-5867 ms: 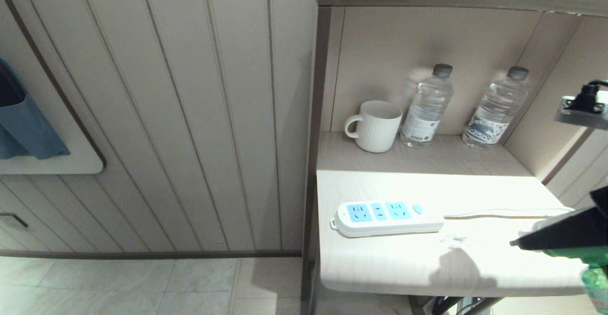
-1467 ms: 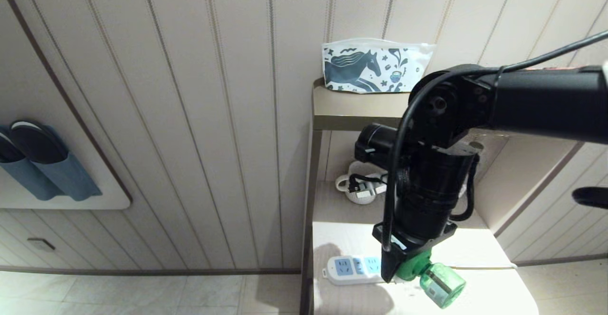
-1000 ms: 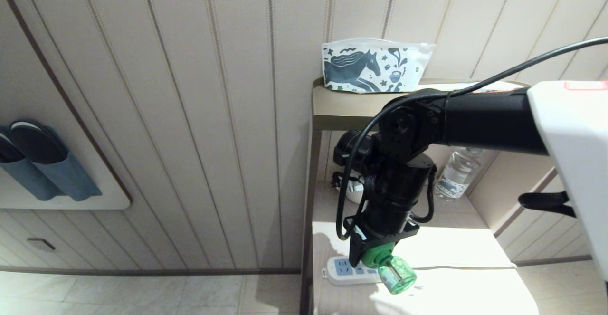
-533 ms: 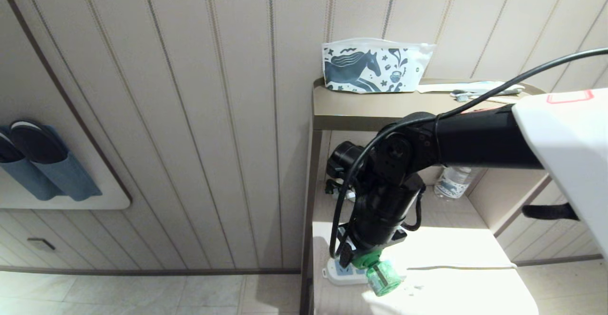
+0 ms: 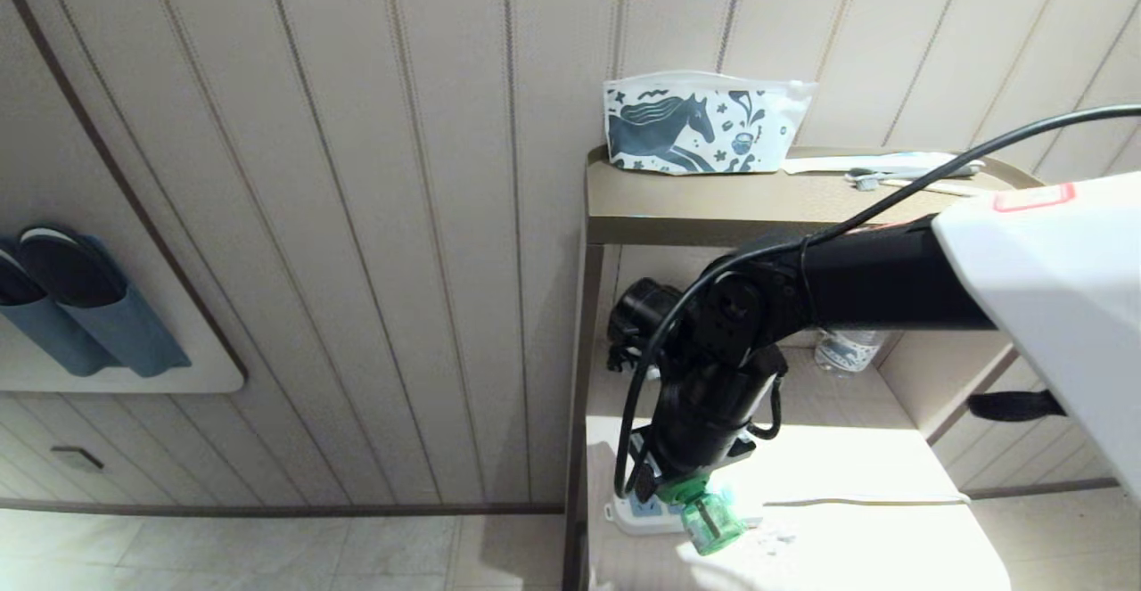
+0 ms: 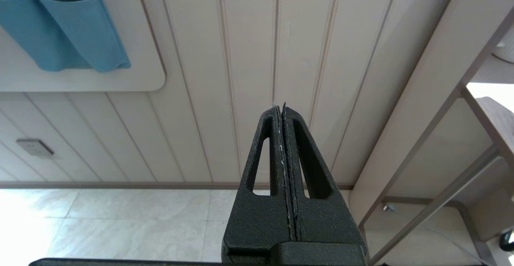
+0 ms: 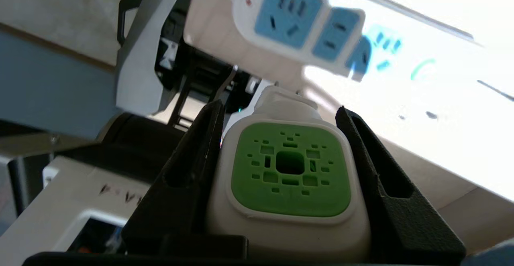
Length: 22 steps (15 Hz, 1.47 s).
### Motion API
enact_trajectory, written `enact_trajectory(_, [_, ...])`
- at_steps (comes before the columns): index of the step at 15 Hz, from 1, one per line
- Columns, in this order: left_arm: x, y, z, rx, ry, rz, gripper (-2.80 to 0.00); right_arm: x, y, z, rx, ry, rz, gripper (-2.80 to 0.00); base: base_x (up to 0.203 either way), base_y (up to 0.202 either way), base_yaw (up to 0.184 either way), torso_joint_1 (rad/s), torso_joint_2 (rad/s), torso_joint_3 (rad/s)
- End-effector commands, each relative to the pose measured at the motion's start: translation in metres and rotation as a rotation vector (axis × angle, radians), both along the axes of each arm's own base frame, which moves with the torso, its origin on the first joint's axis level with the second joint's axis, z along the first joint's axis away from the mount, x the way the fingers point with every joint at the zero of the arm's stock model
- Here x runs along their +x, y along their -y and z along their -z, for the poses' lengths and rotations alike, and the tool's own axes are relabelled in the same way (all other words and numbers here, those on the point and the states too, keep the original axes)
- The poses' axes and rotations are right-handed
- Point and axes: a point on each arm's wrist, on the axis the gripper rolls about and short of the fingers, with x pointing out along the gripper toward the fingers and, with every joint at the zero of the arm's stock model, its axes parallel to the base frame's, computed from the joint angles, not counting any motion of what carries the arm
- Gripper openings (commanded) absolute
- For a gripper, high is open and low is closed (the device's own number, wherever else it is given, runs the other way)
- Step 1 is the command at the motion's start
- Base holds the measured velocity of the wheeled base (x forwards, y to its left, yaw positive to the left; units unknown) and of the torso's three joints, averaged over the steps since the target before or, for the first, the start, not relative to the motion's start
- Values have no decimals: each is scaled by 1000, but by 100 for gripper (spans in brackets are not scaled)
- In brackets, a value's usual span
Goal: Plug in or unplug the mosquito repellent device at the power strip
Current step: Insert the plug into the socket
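Right gripper (image 7: 281, 145) is clamped on the mosquito repellent device (image 7: 290, 177) — one black finger (image 7: 188, 165) on each flat side of the white-and-green head, vent face toward the wrist camera. That side grip leaves the plug end free and pointing at the power strip (image 7: 297, 29), which I judge is the reason for it.

From the head view the device (image 5: 704, 515) hangs under the right gripper (image 5: 682, 484) with its green bottle tilted out toward me, just over the near end of the power strip (image 5: 628, 513). The strip lies flat on the lower shelf (image 5: 856, 555), blue socket faces up, white cord (image 5: 865, 501) trailing off to the robot's right. I cannot tell whether the prongs touch a socket; in the wrist view the strip looks apart from the device, so I read it as not yet seated.

Judgement: this is the plug-in approach. The next move calls for squaring the plug to a socket face and pressing straight in. The tilt is the risk — prongs could skid on the plastic or push the loose strip along the shelf.

Left gripper (image 6: 283, 109) is parked off to the side, fingers pressed together on nothing, facing the panelled wall (image 6: 249, 57). A water bottle (image 5: 842, 350) stands at the back of the shelf, well clear.
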Motion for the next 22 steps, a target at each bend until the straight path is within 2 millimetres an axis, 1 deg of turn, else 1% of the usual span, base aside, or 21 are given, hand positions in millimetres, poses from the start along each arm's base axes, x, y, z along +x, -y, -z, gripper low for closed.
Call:
enact_trajectory(1, [0, 0, 0, 0, -2, 0, -280, 0, -1, 10, -14, -16, 0, -280, 0, 0, 0, 0, 0, 0])
enact_trajectory(6, [0, 0, 0, 0, -2, 0, -280, 2, -3, 17, -19, -30, 1, -280, 0, 0, 0, 0, 0, 0])
enact_trajectory(8, [0, 0, 0, 0, -2, 0, -280, 5, -5, 24, -21, -31, 2, -280, 0, 0, 0, 0, 0, 0])
enact_trajectory(12, [0, 0, 0, 0, -2, 0, -280, 8, -6, 25, -10, -18, 8, -280, 0, 0, 0, 0, 0, 0])
enact_trajectory(14, [0, 0, 0, 0, -2, 0, -280, 8, -7, 25, 1, -17, 42, -280, 0, 0, 0, 0, 0, 0])
enact_trajectory(22, [0, 0, 0, 0, -2, 0, -280, -1, 6, 23, 10, -11, 67, -280, 0, 0, 0, 0, 0, 0])
